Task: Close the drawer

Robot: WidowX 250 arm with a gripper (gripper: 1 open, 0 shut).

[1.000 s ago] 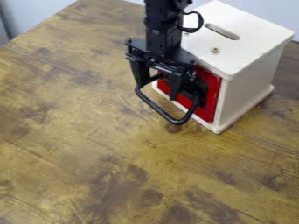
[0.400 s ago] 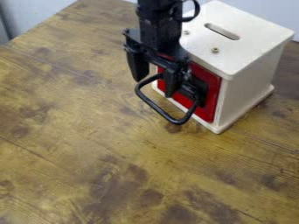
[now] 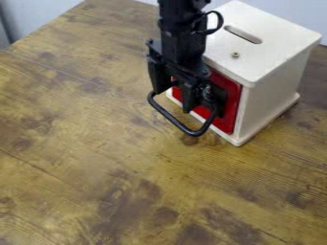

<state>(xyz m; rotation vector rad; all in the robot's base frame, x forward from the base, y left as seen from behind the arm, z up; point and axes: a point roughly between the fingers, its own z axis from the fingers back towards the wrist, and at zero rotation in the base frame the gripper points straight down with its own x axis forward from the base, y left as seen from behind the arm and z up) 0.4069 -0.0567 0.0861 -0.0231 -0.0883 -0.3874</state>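
**Desk editor:** What's in the frame, and where is the drawer?

**Operator:** From my remote station I see the red drawer set in the front face of the cream cabinet, which stands at the upper right of the wooden desk. The red front looks nearly level with the cabinet's face; I cannot tell whether it is fully in. Its black wire loop handle juts out toward the left and down over the desk.

**Desk editor:** And the arm?

**Operator:** My arm comes down from the top edge, right in front of the drawer. The hand hangs over the loop handle, its dark fingers pointing downward and overlapping the red front in this view.

**Desk editor:** Is it holding anything?

**Operator:** I cannot tell. The fingers look spread somewhat, with the handle's upper part running between or behind them, but black on black hides any contact and how wide the gap is.

**Desk editor:** Anything else?

**Operator:** The cabinet's top carries a narrow slot, visible just right of the arm.
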